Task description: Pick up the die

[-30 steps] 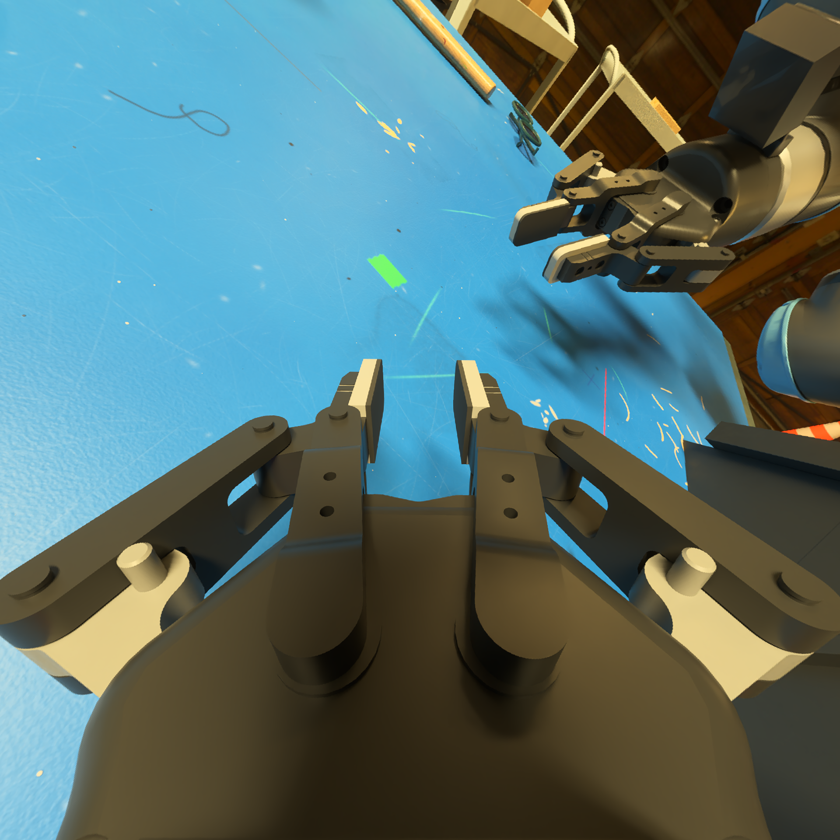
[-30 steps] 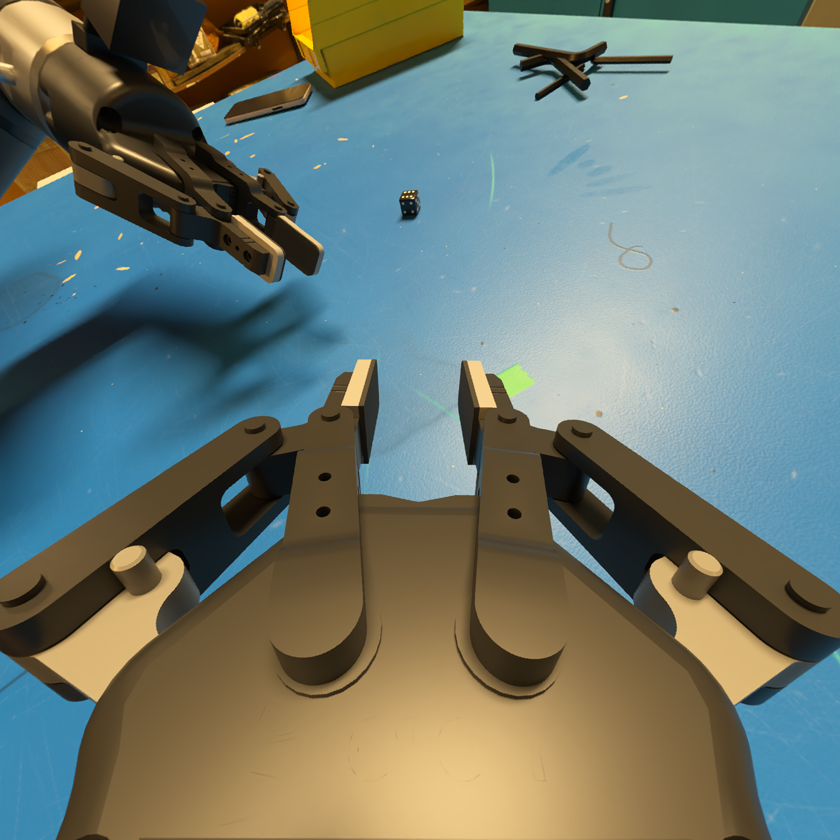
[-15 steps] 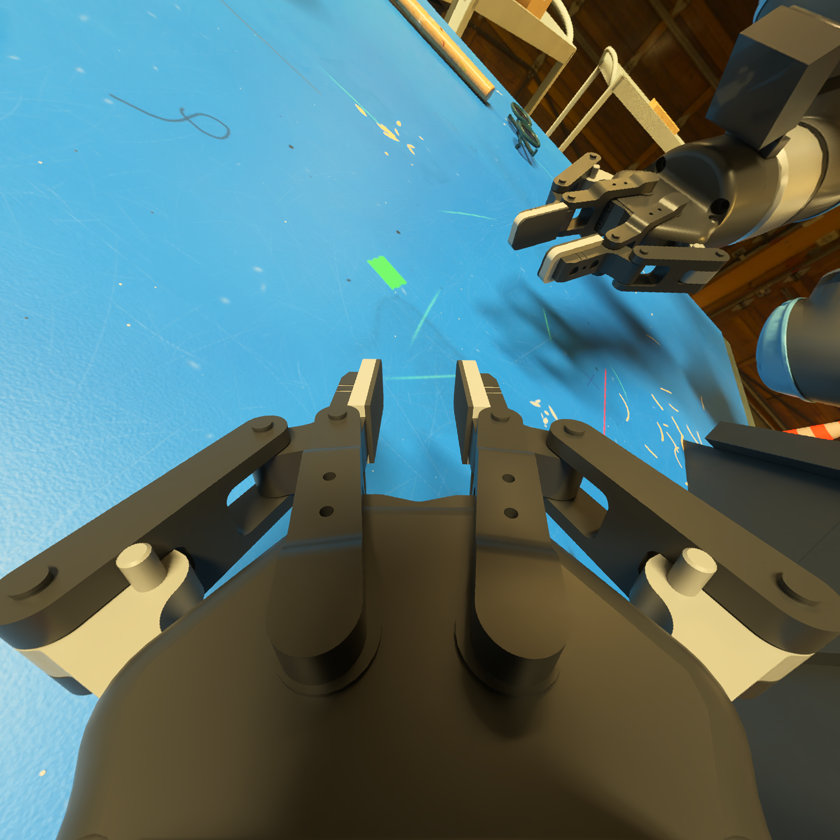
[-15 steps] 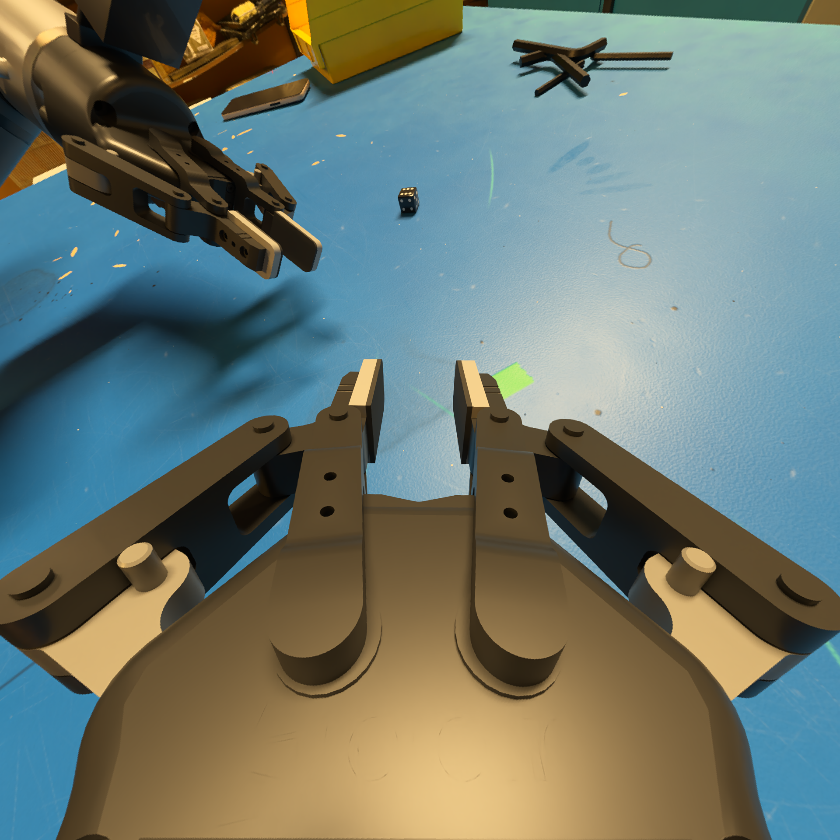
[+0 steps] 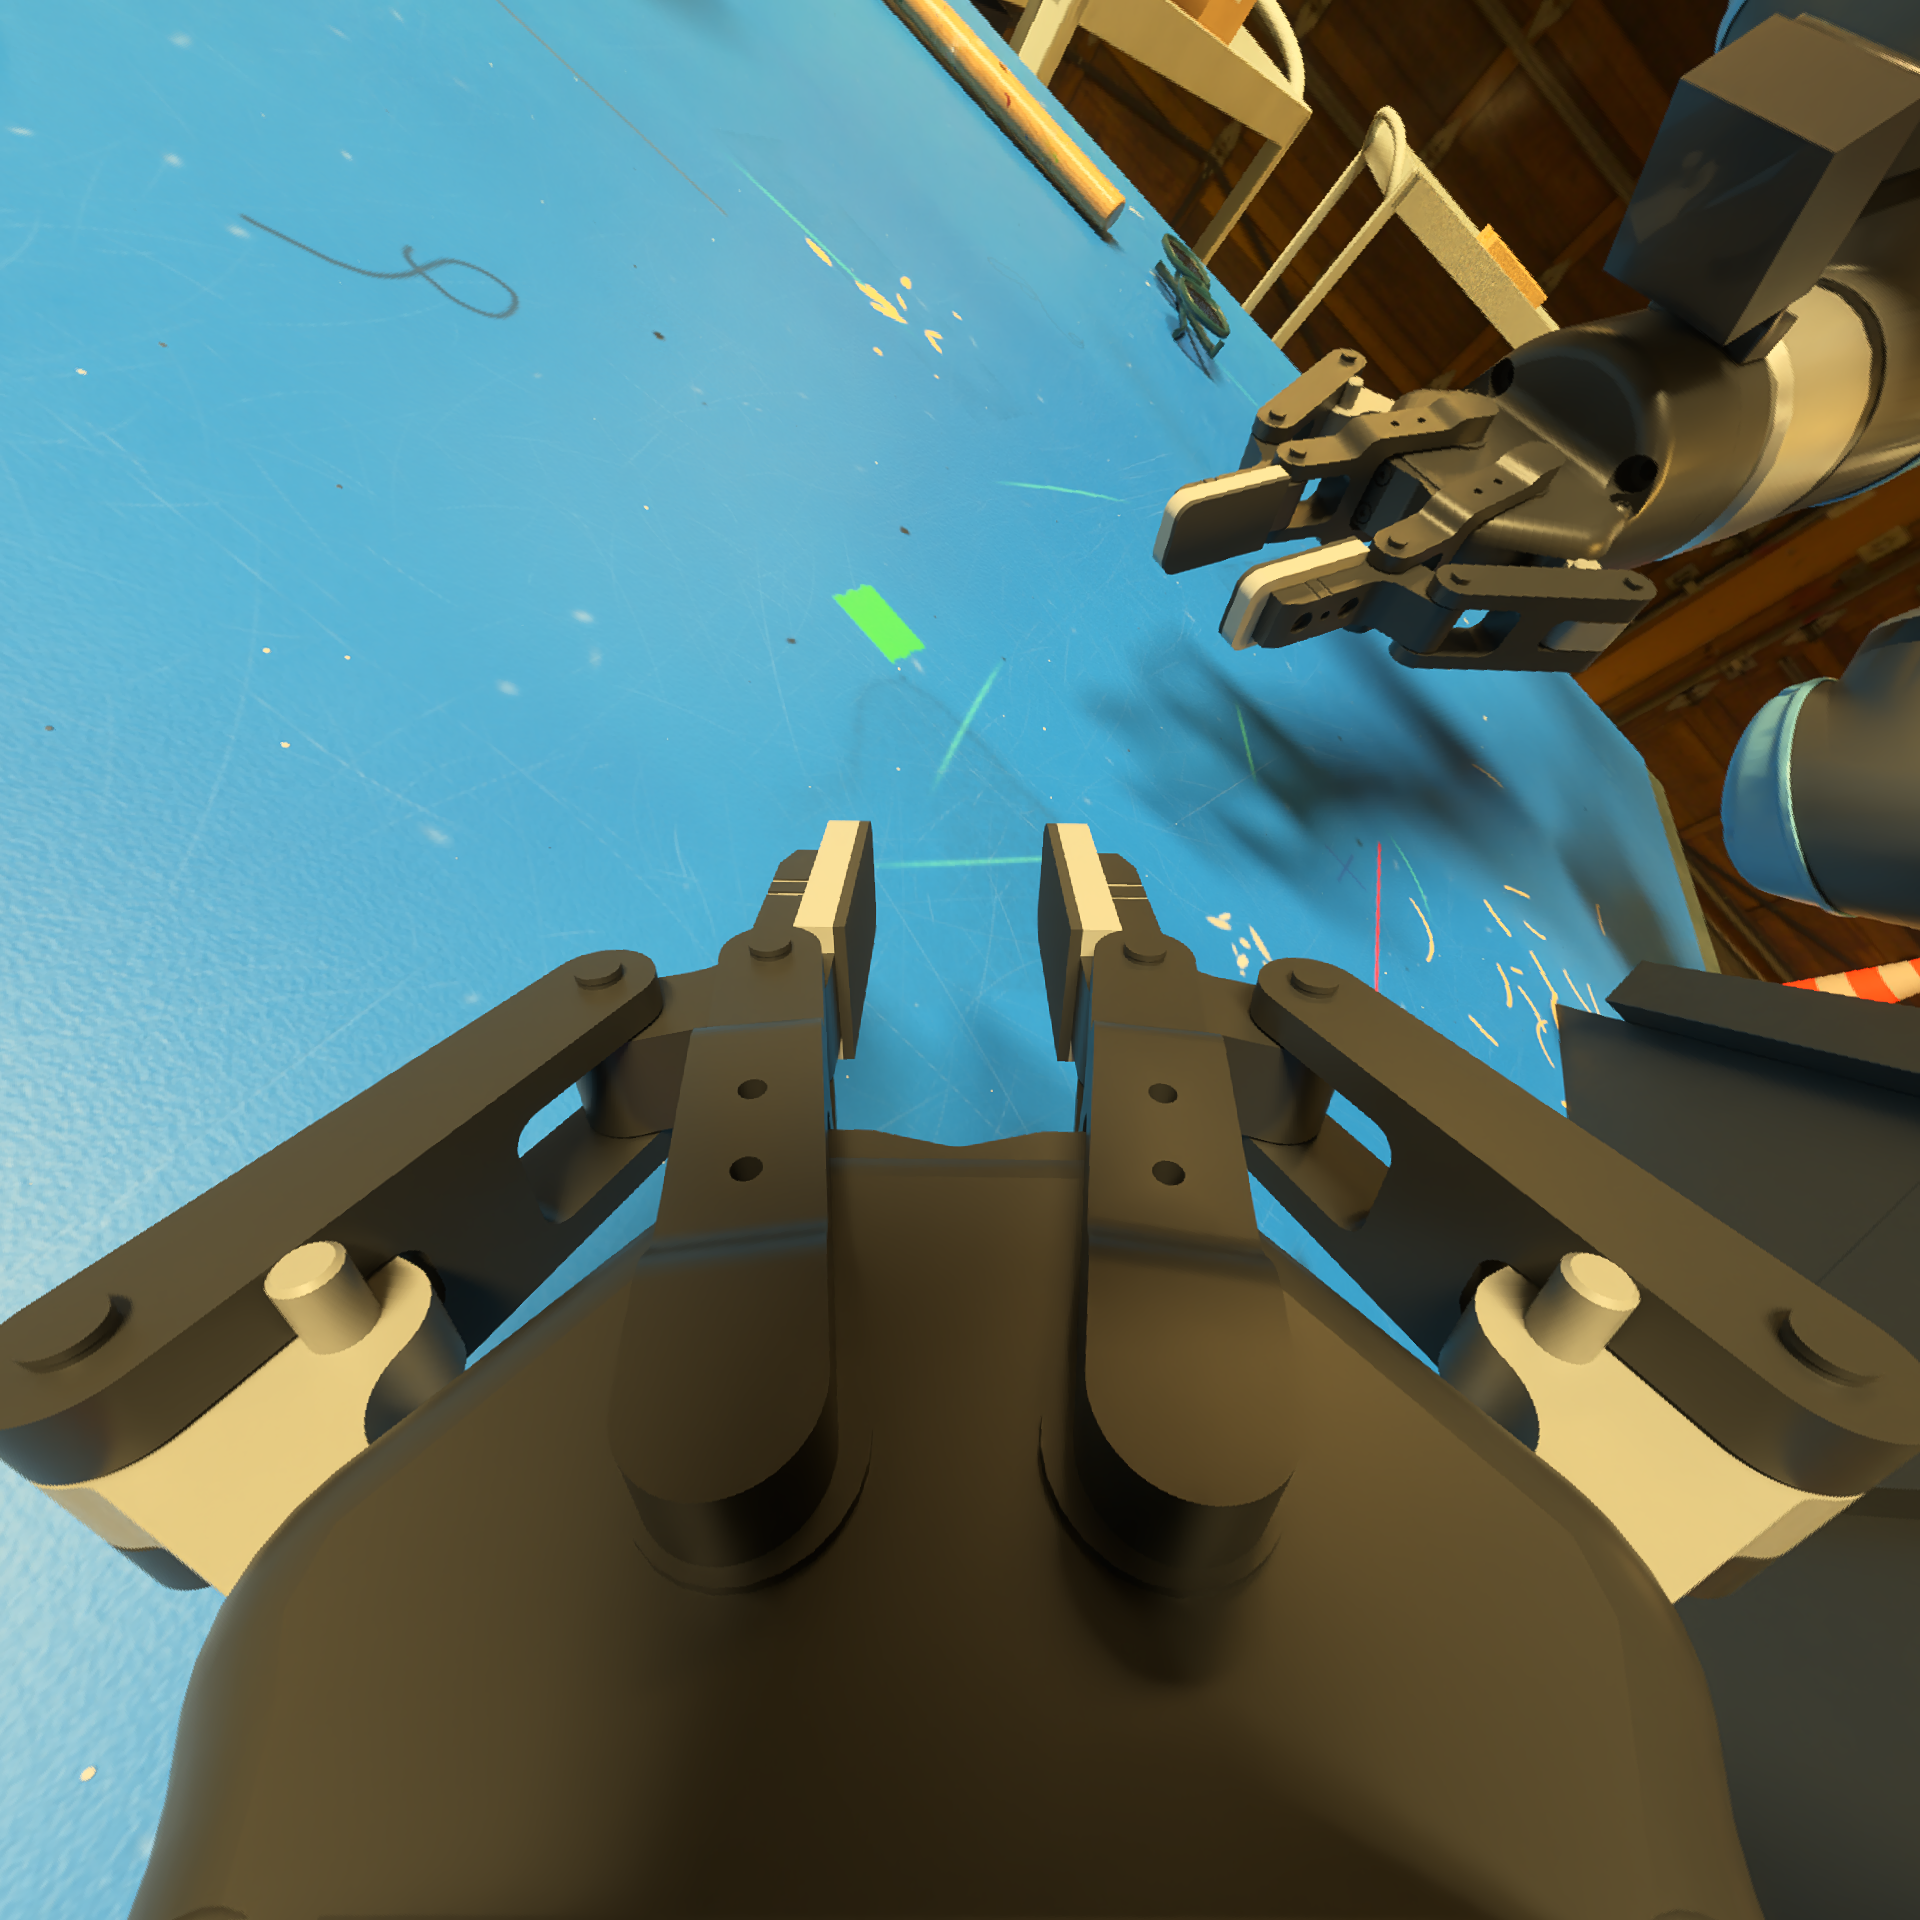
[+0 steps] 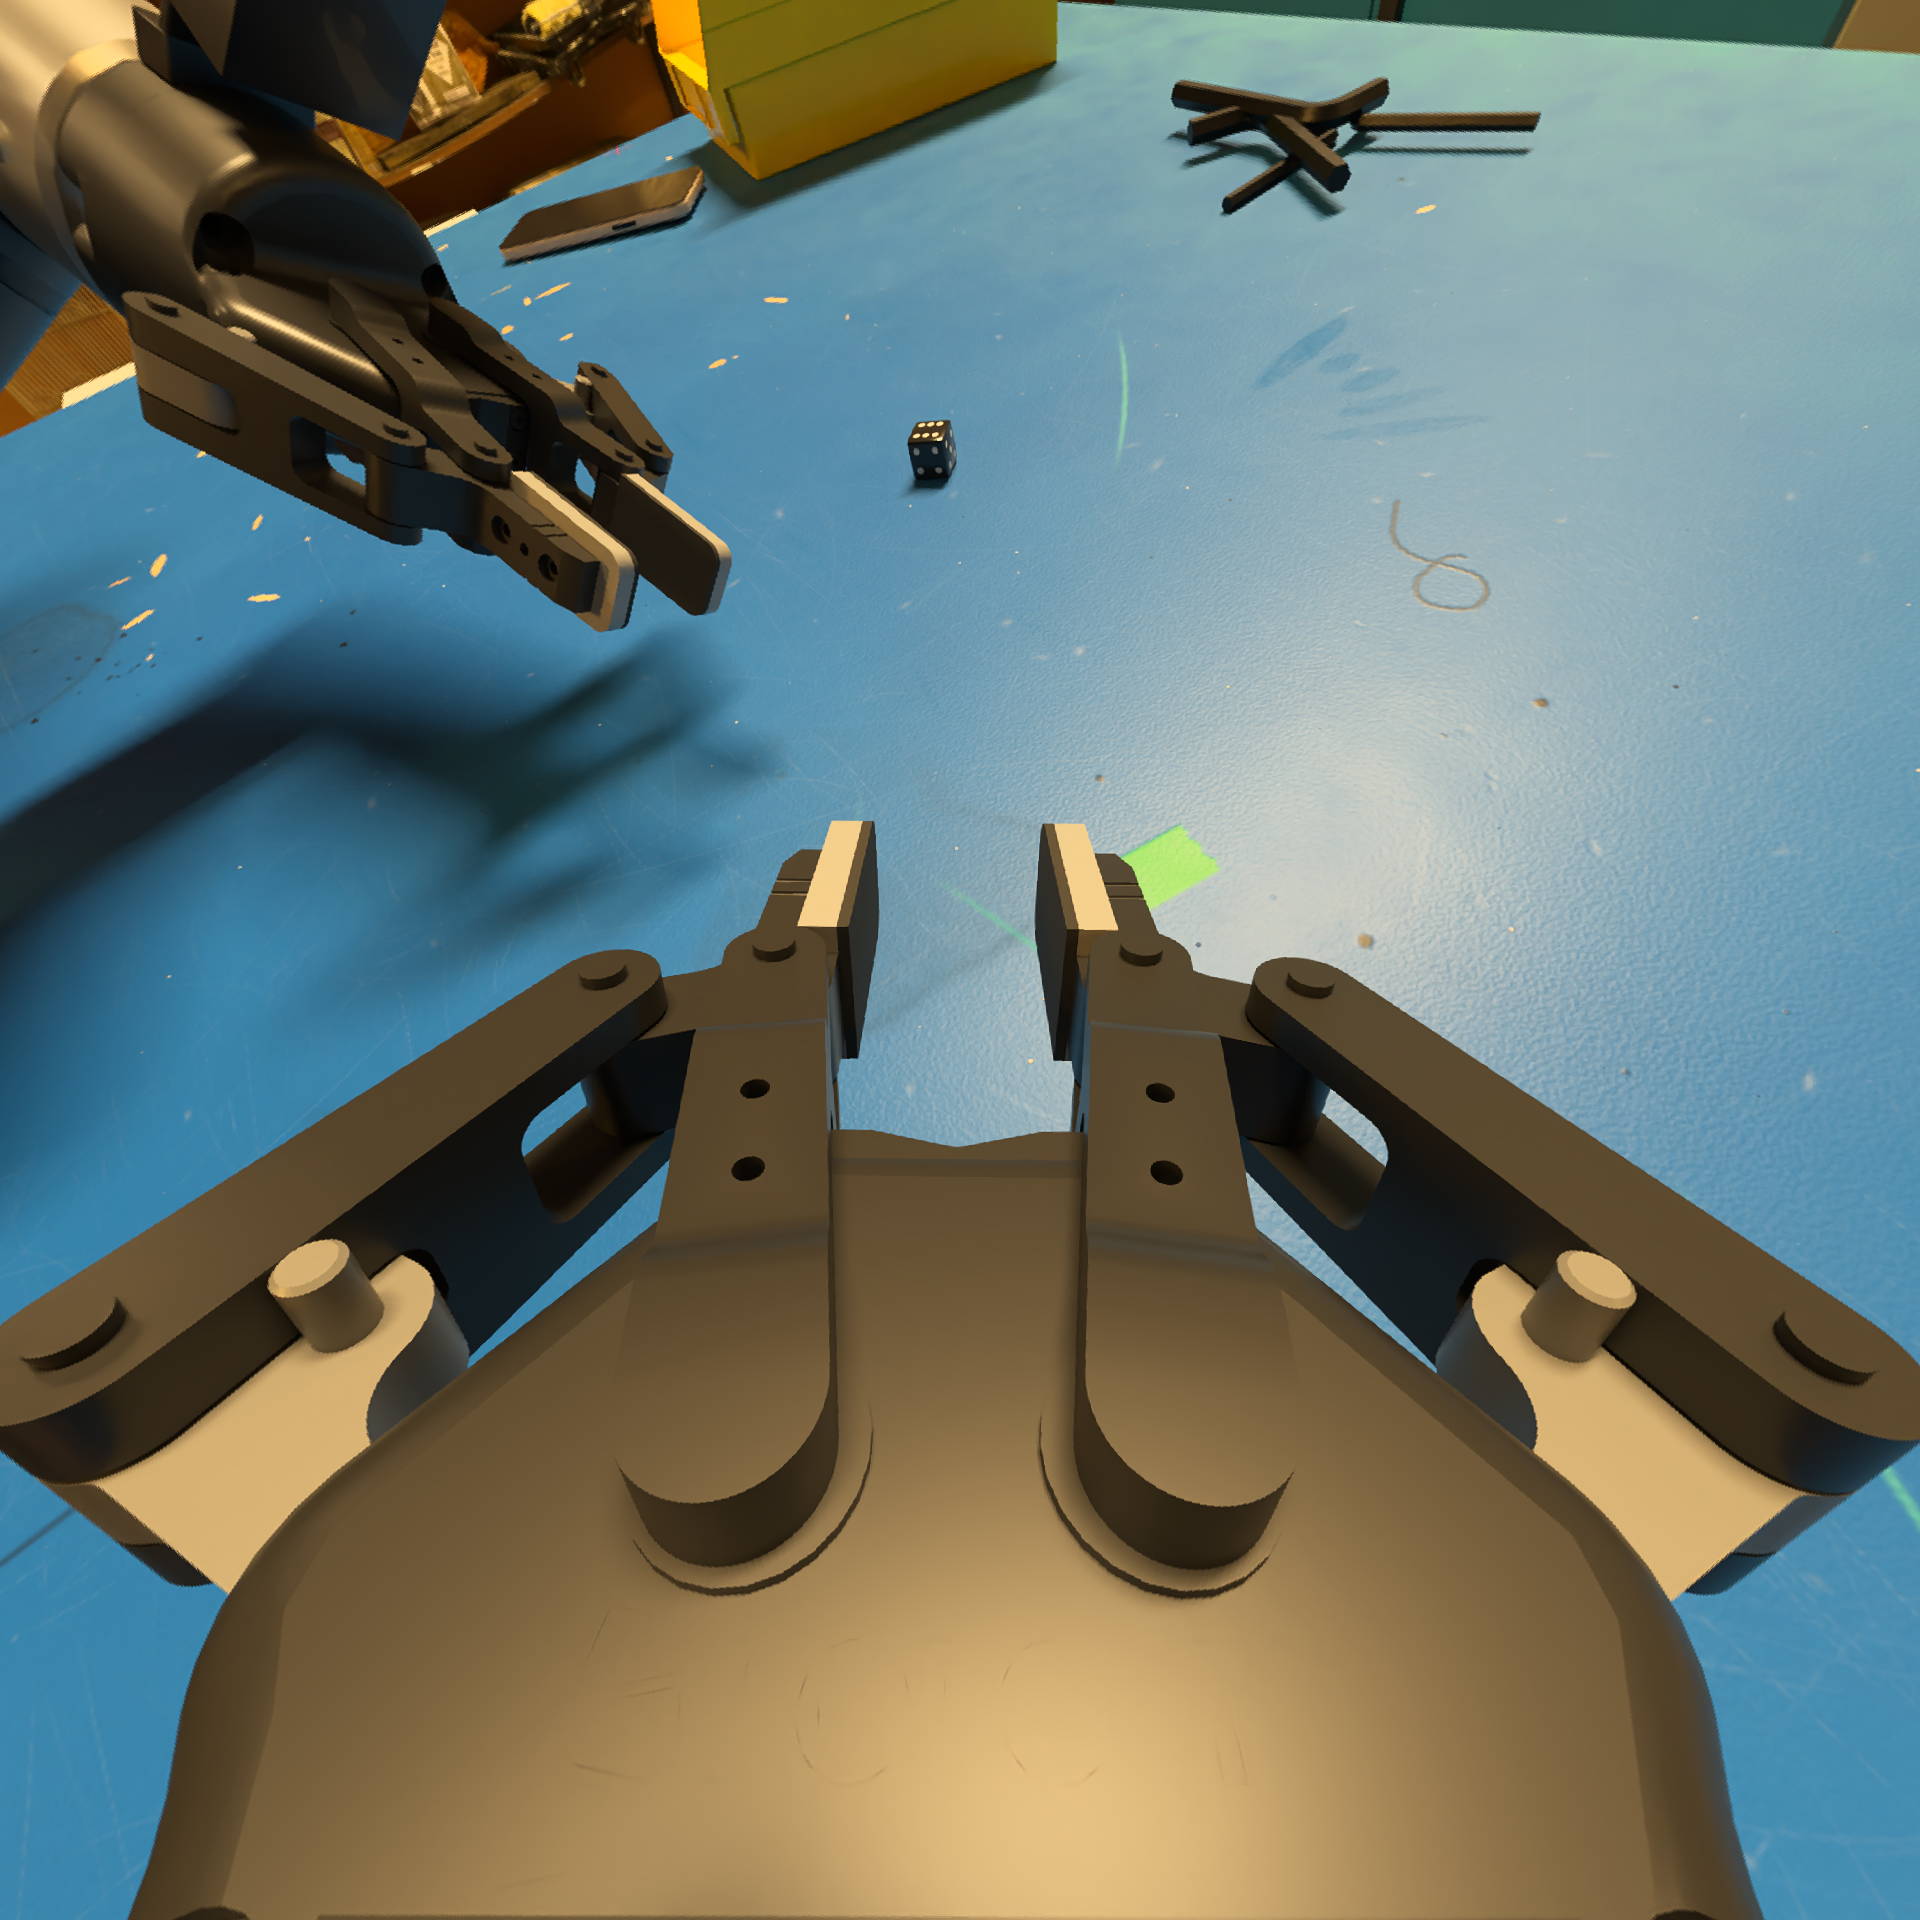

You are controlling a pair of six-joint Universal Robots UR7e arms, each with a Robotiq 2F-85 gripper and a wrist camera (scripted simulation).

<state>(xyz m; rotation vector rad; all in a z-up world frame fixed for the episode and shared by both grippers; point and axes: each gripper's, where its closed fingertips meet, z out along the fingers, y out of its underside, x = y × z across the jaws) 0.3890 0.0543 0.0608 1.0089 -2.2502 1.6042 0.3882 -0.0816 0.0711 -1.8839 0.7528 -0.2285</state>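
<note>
1. The die (image 6: 931, 451), black with pale pips, sits alone on the blue table (image 6: 1455, 831), well beyond the green tape patch (image 6: 1172, 864) in my right wrist view; my left wrist view does not show it.
2. My right gripper (image 6: 956, 894) hangs above the table just short of the tape, fingers apart and empty, I judge because it must close the distance first.
3. My left gripper (image 5: 956, 894) is likewise parted, holding nothing, off to the tape's side, leaving the die unobstructed.
</note>
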